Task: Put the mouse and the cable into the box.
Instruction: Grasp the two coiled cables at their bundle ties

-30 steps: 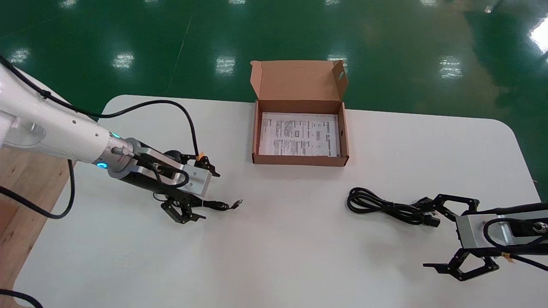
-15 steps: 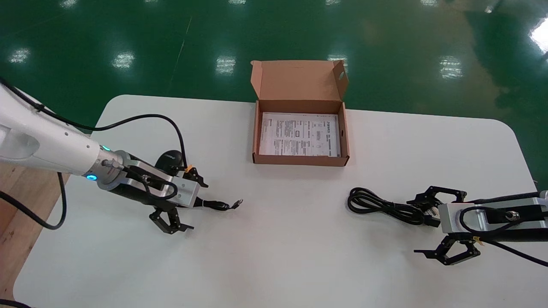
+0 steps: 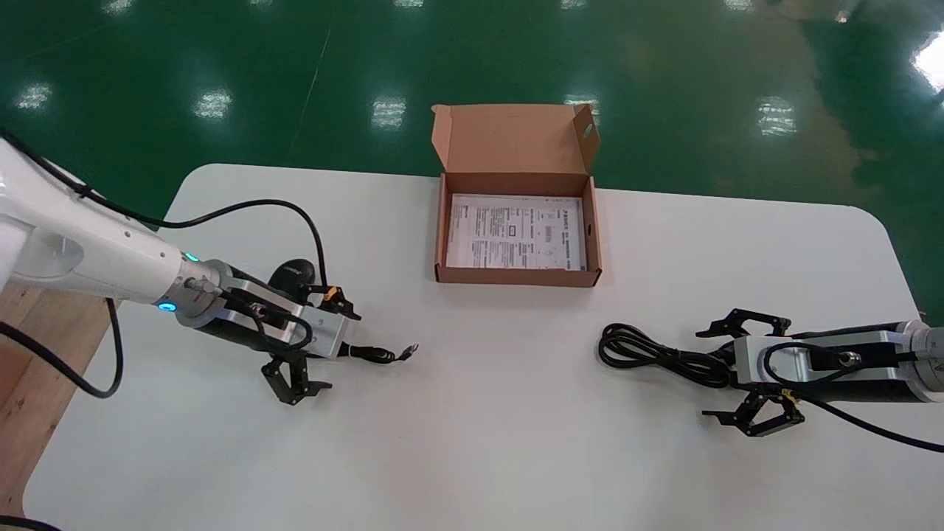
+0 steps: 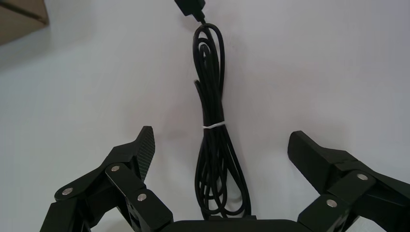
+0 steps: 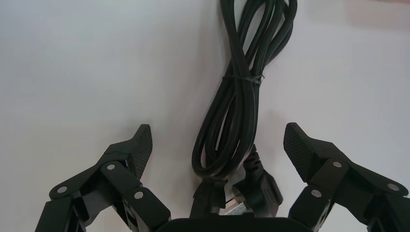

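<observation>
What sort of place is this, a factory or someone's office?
Probably an industrial hall or robot test floor, not an office: a glossy green floor mirrors rows of ceiling lights, and a white table holds an open cardboard box and a coiled black cable for packing.

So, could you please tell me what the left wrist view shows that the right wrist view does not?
Only the left wrist view: a thin cable bundled with a white tie, its connector at the end away from the gripper, and a corner of the cardboard box. Only the right wrist view: a thicker power cable bound by a black tie, its plug near the gripper's base. Both: an open gripper, the left gripper and the right gripper, with the coiled cable lying on the white table between its fingers, not gripped.
</observation>
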### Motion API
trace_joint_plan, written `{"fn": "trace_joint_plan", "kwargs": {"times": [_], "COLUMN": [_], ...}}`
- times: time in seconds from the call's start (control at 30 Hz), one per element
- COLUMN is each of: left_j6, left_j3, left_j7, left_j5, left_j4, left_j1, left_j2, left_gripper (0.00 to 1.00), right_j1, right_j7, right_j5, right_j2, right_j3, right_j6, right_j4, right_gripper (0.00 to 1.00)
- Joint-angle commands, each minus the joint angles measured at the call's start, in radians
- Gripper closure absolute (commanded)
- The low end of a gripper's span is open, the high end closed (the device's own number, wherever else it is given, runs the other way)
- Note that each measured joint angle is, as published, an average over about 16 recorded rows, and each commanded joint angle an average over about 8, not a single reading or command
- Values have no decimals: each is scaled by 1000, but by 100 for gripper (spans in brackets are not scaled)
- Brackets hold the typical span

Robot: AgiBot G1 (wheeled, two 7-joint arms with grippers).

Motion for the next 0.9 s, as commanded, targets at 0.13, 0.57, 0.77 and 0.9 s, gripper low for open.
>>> {"fn": "trace_joint_plan", "kwargs": {"times": [0.13,0.57,0.77,0.9], "left_j6": [-5,-3,-3,-3], "left_j3": [4,3,2,1], "left_j7": [10,5,4,4], "left_j5": [4,5,5,4], "left_j4": [3,-1,-1,-2], "left_j1": [0,0,0,-1], "left_j2": [4,1,1,1], "left_gripper": [100,100,100,100], "right_j1": [-1,-2,-2,-2], "right_j7": [-4,-2,-2,-2], "right_j5": [-1,0,1,1], "right_j2": [-9,-4,-2,-2], "right_j3": [0,1,1,1], "right_j6": [14,3,0,-1], "right_j4": [-16,-5,-2,-1], "right_gripper": [100,100,100,100]}}
